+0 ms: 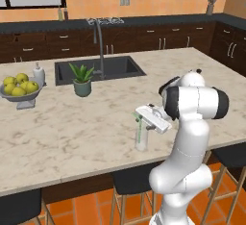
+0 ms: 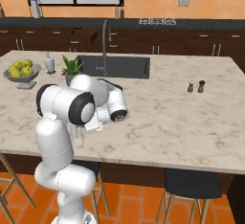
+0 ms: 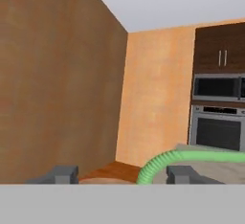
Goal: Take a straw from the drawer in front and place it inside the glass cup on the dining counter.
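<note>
1. Light green, the straw (image 1: 139, 129) stands in the glass cup (image 1: 141, 141), its bent top reaching above the rim; in the hand view the bent top (image 3: 158, 163) curves up between the two finger tips and touches neither.
2. The glass cup stands upright on the dining counter (image 1: 86, 128), close to the near edge, in front of the robot's upper arm; in the right base view the glass (image 2: 77, 136) is partly hidden behind the arm.
3. The gripper (image 3: 122, 174) has its fingers spread wide, one on each side of the straw's bend, holding nothing. In the left base view the gripper (image 1: 140, 115) sits just above the cup, level with the straw's top.
4. Farther back on the counter a small potted plant (image 1: 82, 80) stands in front of the dark sink (image 1: 98, 68) and its faucet (image 1: 100, 46).
5. A bowl of yellow-green fruit (image 1: 19, 89) and a white dispenser bottle (image 1: 39, 74) are at the left end.
6. Two small shakers (image 2: 196, 86) stand well apart from the cup, towards the right end.
7. Dark stools (image 1: 132, 181) are tucked under the near edge.
</note>
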Controlling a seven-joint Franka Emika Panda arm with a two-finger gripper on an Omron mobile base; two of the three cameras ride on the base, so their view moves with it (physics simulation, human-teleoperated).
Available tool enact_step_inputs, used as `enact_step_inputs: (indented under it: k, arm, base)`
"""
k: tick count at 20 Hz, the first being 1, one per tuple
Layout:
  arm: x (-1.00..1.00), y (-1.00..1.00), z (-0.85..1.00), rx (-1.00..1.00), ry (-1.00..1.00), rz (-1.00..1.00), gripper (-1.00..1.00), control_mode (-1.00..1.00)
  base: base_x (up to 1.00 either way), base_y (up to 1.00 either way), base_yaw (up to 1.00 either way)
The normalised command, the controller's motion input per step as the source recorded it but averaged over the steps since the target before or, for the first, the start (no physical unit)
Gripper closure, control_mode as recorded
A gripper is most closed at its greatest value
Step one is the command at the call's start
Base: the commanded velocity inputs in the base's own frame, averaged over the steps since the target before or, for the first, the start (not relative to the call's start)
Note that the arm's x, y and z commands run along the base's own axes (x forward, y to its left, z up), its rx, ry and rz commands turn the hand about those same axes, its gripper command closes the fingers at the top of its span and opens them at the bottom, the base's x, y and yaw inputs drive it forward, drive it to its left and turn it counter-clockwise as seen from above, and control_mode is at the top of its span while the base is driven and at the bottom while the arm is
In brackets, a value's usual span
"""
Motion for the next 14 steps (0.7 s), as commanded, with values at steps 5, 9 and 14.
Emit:
enact_step_inputs:
  k: [5, 9, 14]
  arm:
    - [-0.10, 0.00, 0.00, -0.08, -0.29, 0.00, -1.00, -1.00]
    - [0.00, 0.00, 0.00, -0.14, -0.20, -0.05, -1.00, -1.00]
    - [-0.04, -0.01, 0.00, -0.22, -0.13, -0.12, -1.00, -1.00]
  base:
    - [0.00, 0.00, 0.00]
    - [0.00, 0.00, 0.00]
    - [0.00, 0.00, 0.00]
